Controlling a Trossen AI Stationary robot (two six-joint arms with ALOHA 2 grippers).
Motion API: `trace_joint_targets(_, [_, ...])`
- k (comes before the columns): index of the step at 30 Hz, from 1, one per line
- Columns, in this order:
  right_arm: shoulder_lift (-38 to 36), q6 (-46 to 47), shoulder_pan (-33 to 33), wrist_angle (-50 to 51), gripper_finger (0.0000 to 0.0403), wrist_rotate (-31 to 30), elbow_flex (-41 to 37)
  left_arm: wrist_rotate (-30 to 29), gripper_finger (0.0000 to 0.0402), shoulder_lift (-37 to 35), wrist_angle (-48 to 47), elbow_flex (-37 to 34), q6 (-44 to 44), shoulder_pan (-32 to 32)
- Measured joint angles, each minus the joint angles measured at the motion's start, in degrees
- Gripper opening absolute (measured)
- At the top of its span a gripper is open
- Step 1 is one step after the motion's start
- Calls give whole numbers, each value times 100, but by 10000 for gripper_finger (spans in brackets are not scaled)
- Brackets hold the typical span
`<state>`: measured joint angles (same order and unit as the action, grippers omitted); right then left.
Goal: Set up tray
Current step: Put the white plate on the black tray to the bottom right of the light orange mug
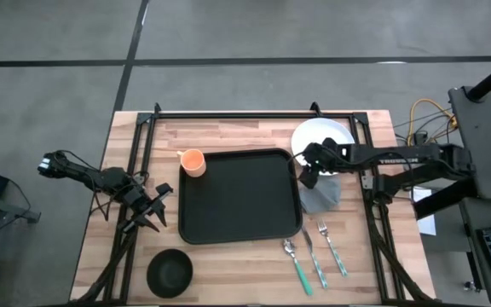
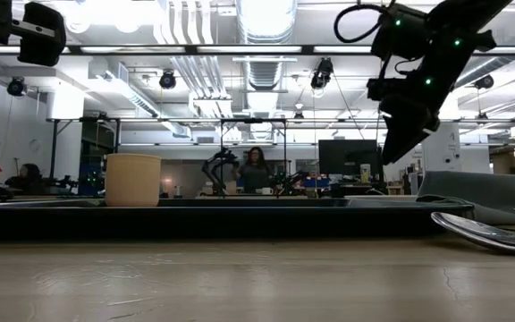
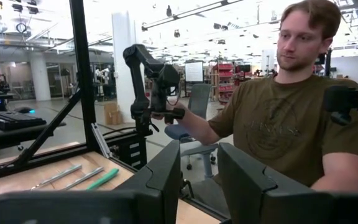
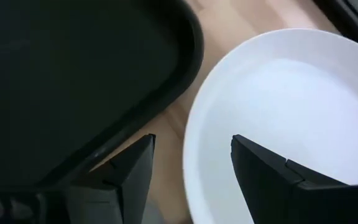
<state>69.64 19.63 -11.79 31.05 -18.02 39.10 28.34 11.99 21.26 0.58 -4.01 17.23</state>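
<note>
Plate (image 4: pixel 278 118) is half cut off under the right tool (image 4: pixel 191 155), fingers spread wide over its rim. Tray (image 1: pixel 239 196) sits mid table (image 1: pixel 228 132), just beside it. Left tool (image 1: pixel 152 207) waits apart, fingers parted. A person sits beyond.

A large black rectangular tray (image 1: pixel 239 195) lies on the pale wooden plank tabletop (image 1: pixel 228 134). On the tray: a small orange cup (image 1: pixel 193 162). Beside the tray: a round white plate (image 1: pixel 318 136), a grey folded napkin (image 1: pixel 320 197), green-handled silver cutlery (image 1: pixel 301 271) and a black bowl (image 1: pixel 170 271).
</note>
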Motion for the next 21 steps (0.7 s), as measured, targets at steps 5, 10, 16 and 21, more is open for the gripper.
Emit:
trace_joint_targets(5, [388,-306,-4,9,203,2,-1,0,89,-1,0,0,1,1])
trace_joint_targets(10, [839,-378,-16,-49,203,2,26,0,89,0,0,0,0,1])
trace_joint_targets(16, [1415,-564,-149,-197,203,-1,156,0,89,0,0,-2,1,1])
trace_joint_targets(21, [1760,-638,-418,-202,203,-2,315,0,89,0,-2,-2,2,1])
